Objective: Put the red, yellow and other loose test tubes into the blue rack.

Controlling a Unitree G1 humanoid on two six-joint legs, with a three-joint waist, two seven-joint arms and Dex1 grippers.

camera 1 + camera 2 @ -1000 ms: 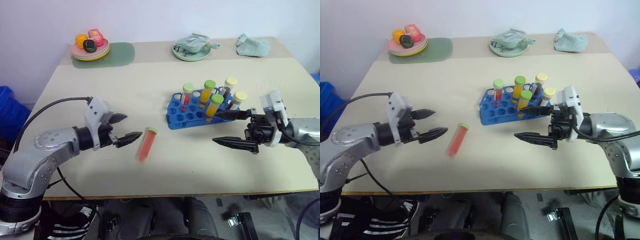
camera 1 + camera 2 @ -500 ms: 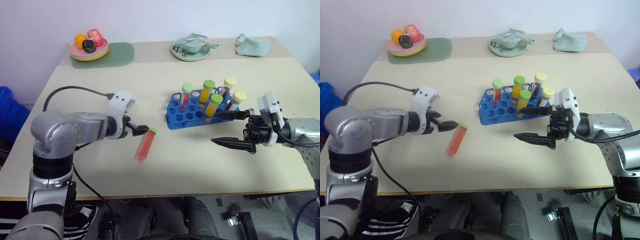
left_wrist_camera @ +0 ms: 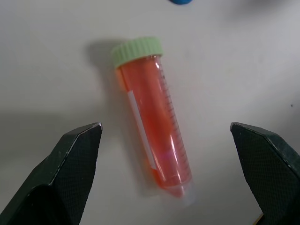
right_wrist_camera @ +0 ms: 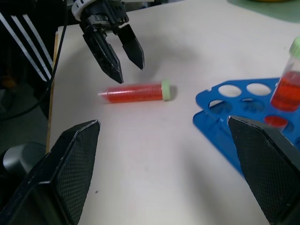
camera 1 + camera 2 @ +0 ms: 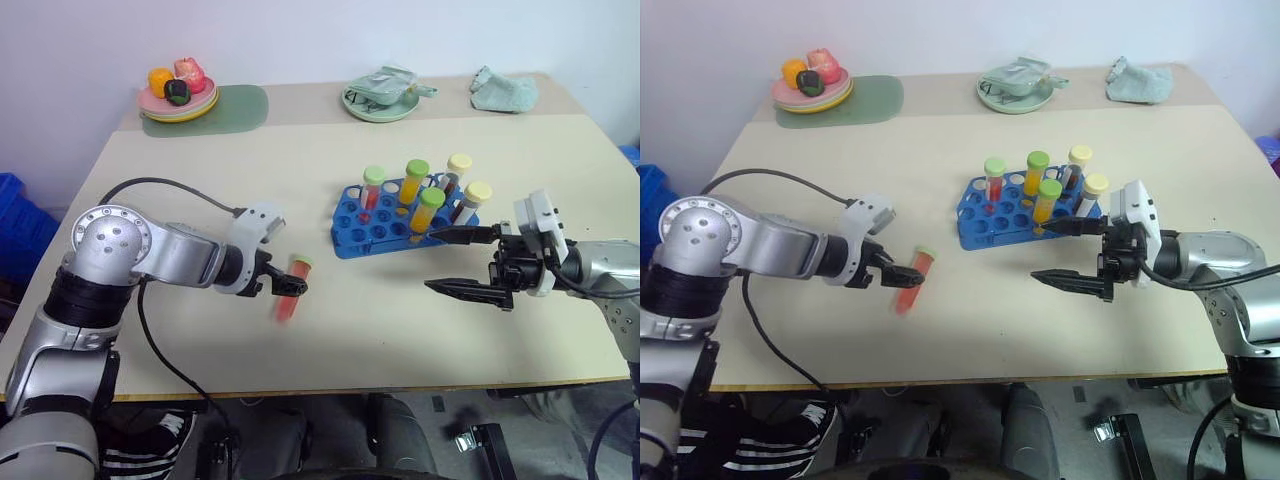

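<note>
One loose test tube point(image 5: 289, 291) with red liquid and a light-green cap lies flat on the table, left of the blue rack point(image 5: 352, 236). My left gripper point(image 3: 165, 126) hangs open just above this tube, pointing down, one finger on either side and not touching it. The right wrist view shows the same tube point(image 4: 136, 92) below those black fingers point(image 4: 112, 63). Several capped tubes stand upright in the rack, among them a red one point(image 5: 373, 190) and a yellow-orange one point(image 5: 413, 183). My right gripper point(image 5: 430, 260) is open and empty beside the rack's near right corner, pointing left.
At the table's far left a pink plate point(image 5: 158, 107) of toy food sits on a green mat point(image 5: 245, 106). A green plate point(image 5: 358, 104) with crumpled cloth and a loose cloth point(image 5: 505, 91) lie along the far edge. A blue bin point(image 5: 15, 225) stands left of the table.
My left gripper swung in from the left, tipped downward and now straddles the loose red tube from above. The tube and the right gripper have stayed put.
</note>
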